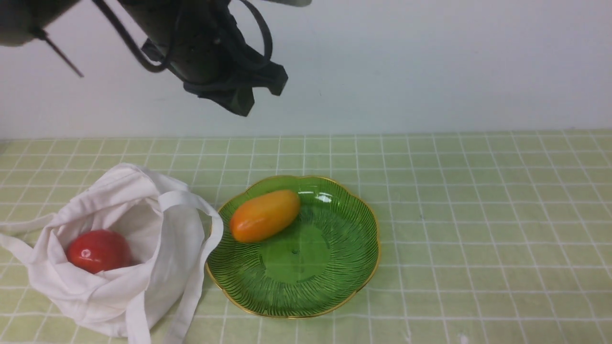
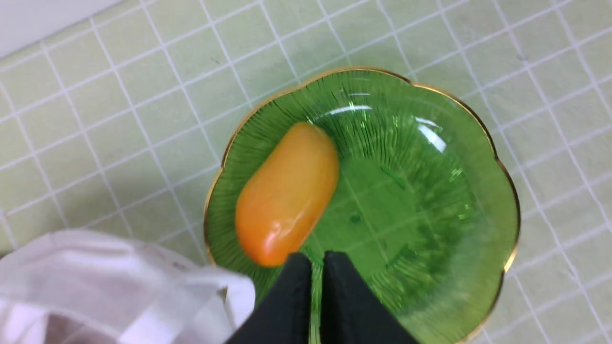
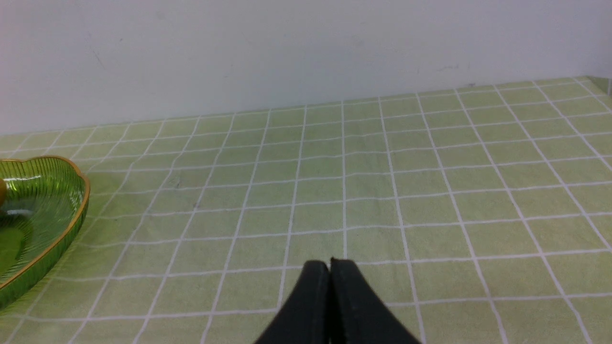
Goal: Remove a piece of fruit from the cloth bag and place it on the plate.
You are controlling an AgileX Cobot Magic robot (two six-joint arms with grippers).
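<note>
An orange mango lies on the green glass plate, toward its left rim; it also shows in the left wrist view on the plate. The white cloth bag lies open left of the plate with a red fruit inside. My left gripper hangs high above the table behind the plate, shut and empty. My right gripper is shut and empty over bare cloth right of the plate; it is out of the front view.
A green checked tablecloth covers the table. A white wall stands behind. The bag's straps trail beside the plate's left rim. The plate's edge shows in the right wrist view.
</note>
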